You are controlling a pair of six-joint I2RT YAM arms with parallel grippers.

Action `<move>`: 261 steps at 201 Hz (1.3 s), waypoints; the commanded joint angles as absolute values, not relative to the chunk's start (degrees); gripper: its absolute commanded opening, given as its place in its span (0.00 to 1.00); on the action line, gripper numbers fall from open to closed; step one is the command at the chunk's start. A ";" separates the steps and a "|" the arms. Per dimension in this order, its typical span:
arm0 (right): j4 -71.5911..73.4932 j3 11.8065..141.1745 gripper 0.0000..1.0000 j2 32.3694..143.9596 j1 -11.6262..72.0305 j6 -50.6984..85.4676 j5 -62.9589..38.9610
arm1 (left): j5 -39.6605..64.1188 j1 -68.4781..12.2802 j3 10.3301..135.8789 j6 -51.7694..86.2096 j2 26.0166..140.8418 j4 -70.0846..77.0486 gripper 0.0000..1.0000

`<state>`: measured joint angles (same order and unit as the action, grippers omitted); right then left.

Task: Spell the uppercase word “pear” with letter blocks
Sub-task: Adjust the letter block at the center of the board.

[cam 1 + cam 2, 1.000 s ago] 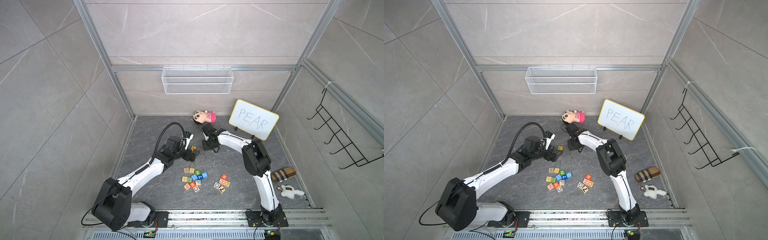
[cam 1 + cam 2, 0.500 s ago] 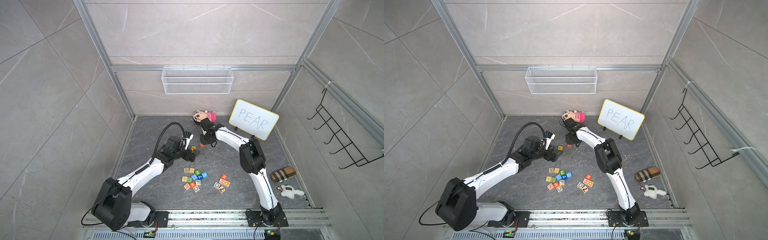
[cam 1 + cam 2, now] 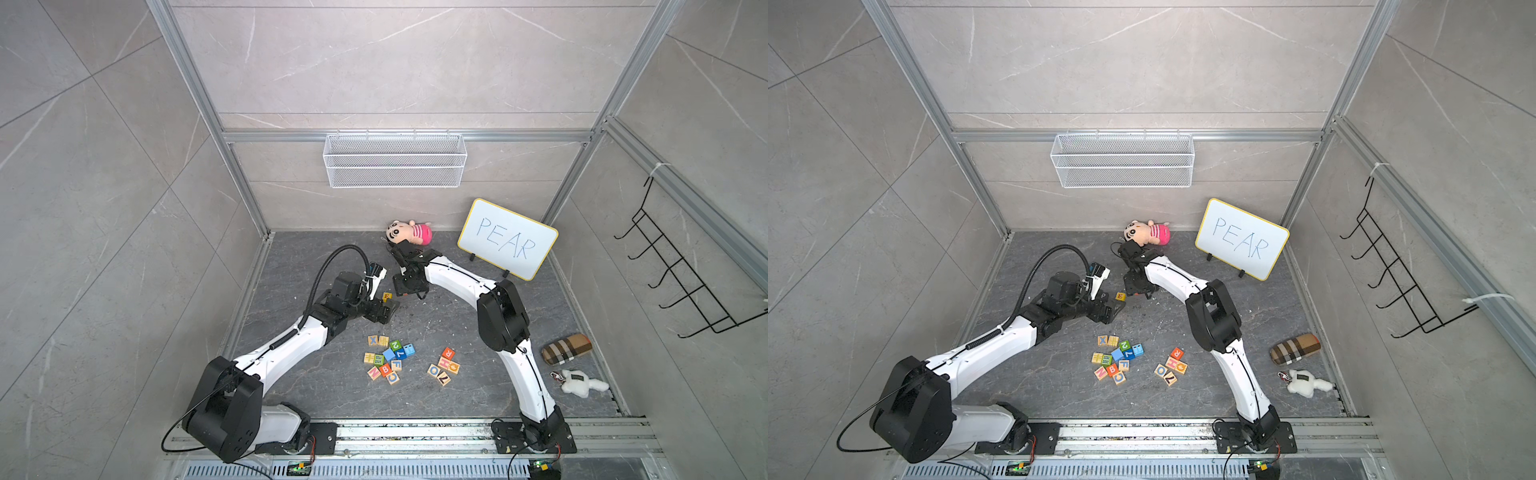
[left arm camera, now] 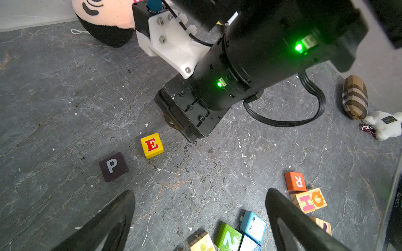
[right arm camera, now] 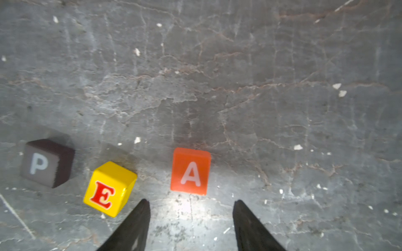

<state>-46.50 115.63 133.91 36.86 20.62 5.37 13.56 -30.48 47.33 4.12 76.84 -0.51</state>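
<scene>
Well, the grey stone-look surface point(image 3: 436, 316) is filling the bottom of the booth, and both arms are reaching over it toward the middle: the left arm point(image 3: 291, 345) and the right arm point(image 3: 457, 282). A wire basket point(image 3: 395, 162) is hanging on the back wall. A yellow-rimmed whiteboard point(image 3: 507, 239) reading PEAR is standing at the back right. A plush doll point(image 3: 409, 232) is lying against the back wall. A plaid pouch point(image 3: 567, 349) and a small white plush point(image 3: 579, 382) are lying near the right edge.

The left pincer point(image 4: 199, 193) is hanging wide apart above the surface, gripping nothing. The right pincer point(image 5: 191, 201) is pointing down with its jaws spread, and nothing is sitting between them.

Nearer the arm bases, a cluster of spare cubes point(image 3: 388, 359) is lying in a loose heap, and a smaller group point(image 3: 442, 372) is lying beside it.

Three of the task cubes are sitting in a row in the middle of the surface, letters up. The black P block point(image 5: 46, 163) and the yellow E block point(image 5: 108, 189) are sitting near each other (the E is turned a little askew). The orange A block point(image 5: 191, 171) is sitting further along the row, just clear of the right fingertips point(image 5: 144, 203). The R block point(image 4: 295, 181) is lying well apart from that row, touching a wooden H cube point(image 4: 304, 201) at the edge of the smaller group.
</scene>
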 commanded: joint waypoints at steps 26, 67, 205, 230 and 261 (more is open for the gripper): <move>-52.20 125.15 0.64 139.86 36.74 21.87 7.50 | 13.40 -30.28 47.72 3.47 74.89 -0.28 0.97; -56.28 131.54 0.62 144.23 36.69 22.24 9.48 | 13.17 -30.31 47.38 3.46 74.31 -0.55 0.97; -61.01 139.39 0.53 151.60 35.77 22.15 7.97 | 13.45 -30.31 46.85 3.41 74.18 -0.18 0.97; -61.61 140.27 0.44 152.01 35.77 22.25 7.08 | 13.40 -30.28 46.85 3.43 74.35 -0.30 0.97; -61.61 139.51 0.33 150.88 35.85 22.37 6.51 | 13.36 -30.32 46.84 3.56 74.18 -0.10 0.97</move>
<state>-59.40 139.00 150.06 35.81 21.69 7.40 13.56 -30.48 47.00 4.10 75.66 -1.26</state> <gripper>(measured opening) 0.348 0.967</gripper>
